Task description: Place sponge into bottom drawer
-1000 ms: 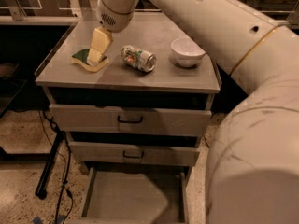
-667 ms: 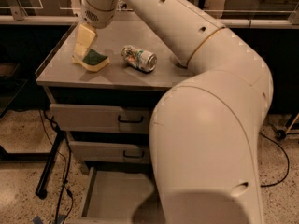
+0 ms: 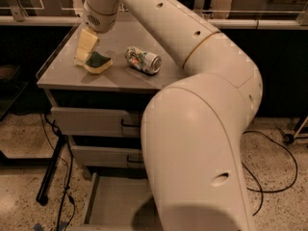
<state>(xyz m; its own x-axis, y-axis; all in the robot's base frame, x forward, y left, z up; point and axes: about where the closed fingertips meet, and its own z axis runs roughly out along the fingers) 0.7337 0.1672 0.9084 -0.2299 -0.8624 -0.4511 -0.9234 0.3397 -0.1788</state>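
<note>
Heads up: your gripper point(image 3: 83, 57) sits at the sponge's point(image 3: 99, 61) left edge on the cabinet top point(image 3: 115, 77) near the crushed can point(image 3: 143, 60), can't tell if it's actually gripping, and the arm point(image 3: 202, 129) blocks much of the open bottom drawer point(image 3: 113, 202).

Grey cabinet top point(image 3: 115, 78), flat and level. On it, towards the left edge, sponge point(image 3: 99, 61) with green face up; just right of it, apart, crushed can point(image 3: 143, 60) on its side. Gripper point(image 3: 83, 56) at the sponge's left edge, can't tell if gripping. Right part hidden behind the arm point(image 3: 192, 47).
</note>
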